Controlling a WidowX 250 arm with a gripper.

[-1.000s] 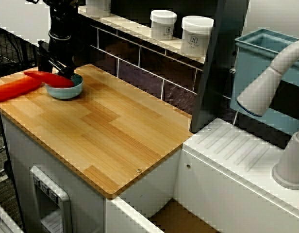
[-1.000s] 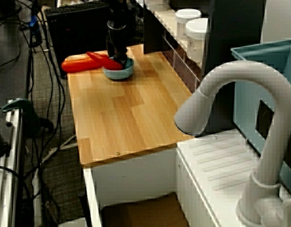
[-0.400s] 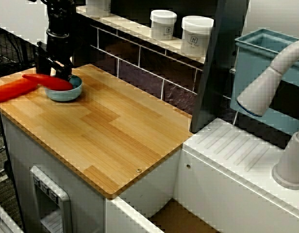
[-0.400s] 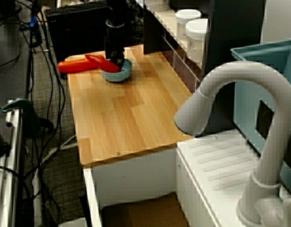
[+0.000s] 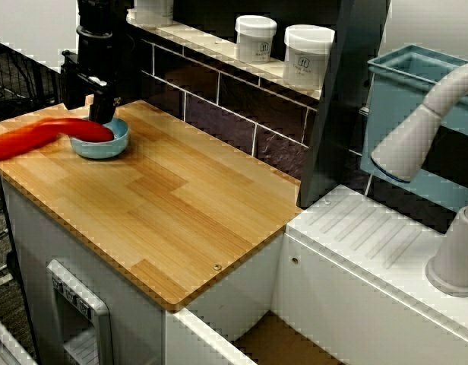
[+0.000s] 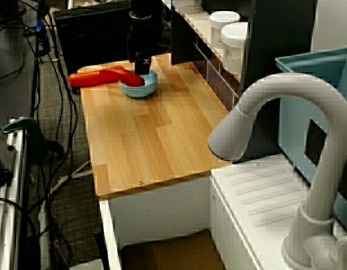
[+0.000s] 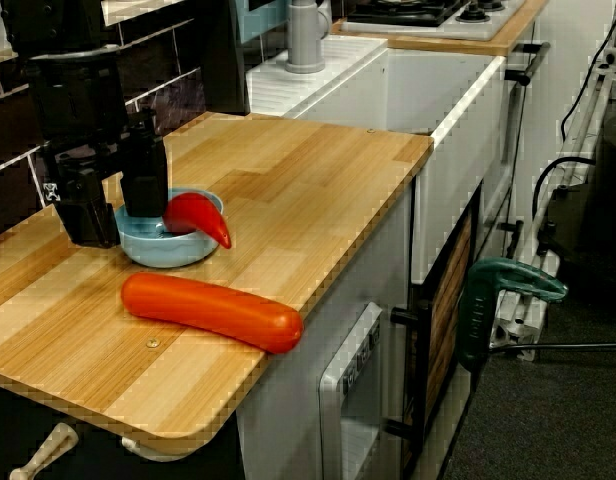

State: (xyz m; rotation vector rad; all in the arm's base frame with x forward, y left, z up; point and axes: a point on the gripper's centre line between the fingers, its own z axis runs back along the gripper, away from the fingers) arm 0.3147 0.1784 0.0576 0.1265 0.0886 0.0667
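Side view from the counter's open end tells most. Largest is the wooden counter. Over its back corner the black gripper stands upright, jaws spread with nothing visible between them. Near the front edge lies a long orange-red toy sausage, and just behind it a pale blue bowl. A red chili pepper rests in the bowl against one finger, tip overhanging the rim. Clearing away well, I judge, calls for a straight vertical rise, lest that finger drag the pepper out.
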